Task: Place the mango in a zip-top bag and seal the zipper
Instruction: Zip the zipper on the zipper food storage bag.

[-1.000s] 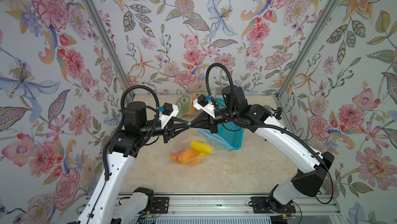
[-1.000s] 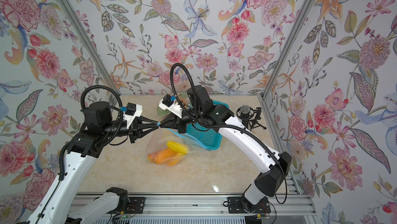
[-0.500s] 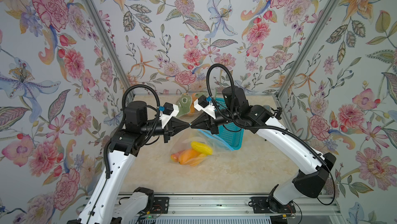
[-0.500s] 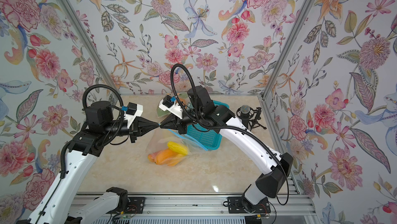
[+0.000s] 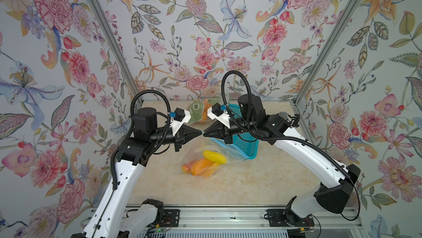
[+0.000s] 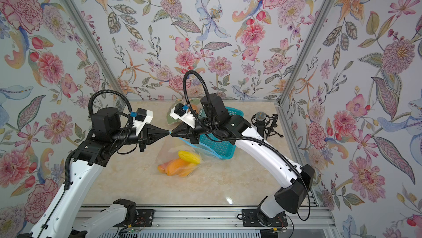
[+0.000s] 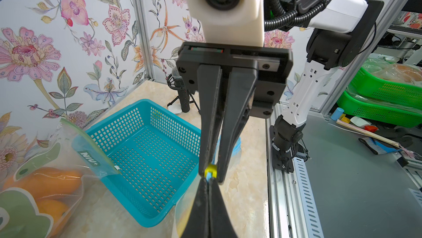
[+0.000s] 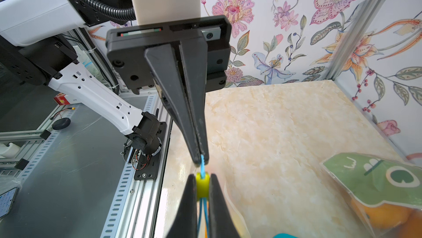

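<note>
Left claw [image 8: 201, 160] is clenched on the blue edge of the bag [image 5: 196, 154]. Right claw [image 7: 211, 174] grasps the yellow slider [image 8: 202, 185]. The mango [image 5: 201, 165] lies in the bag, at 6 o'clock from the tips. A hard pull could slip the edge out, leaving the zip open.

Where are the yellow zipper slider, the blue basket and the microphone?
zipper slider [image 8: 202, 185], right wrist view, its yellow body.
blue basket [image 7: 146, 148], left wrist view, its bare floor.
microphone [image 6: 261, 117], a top view, its round head.
</note>
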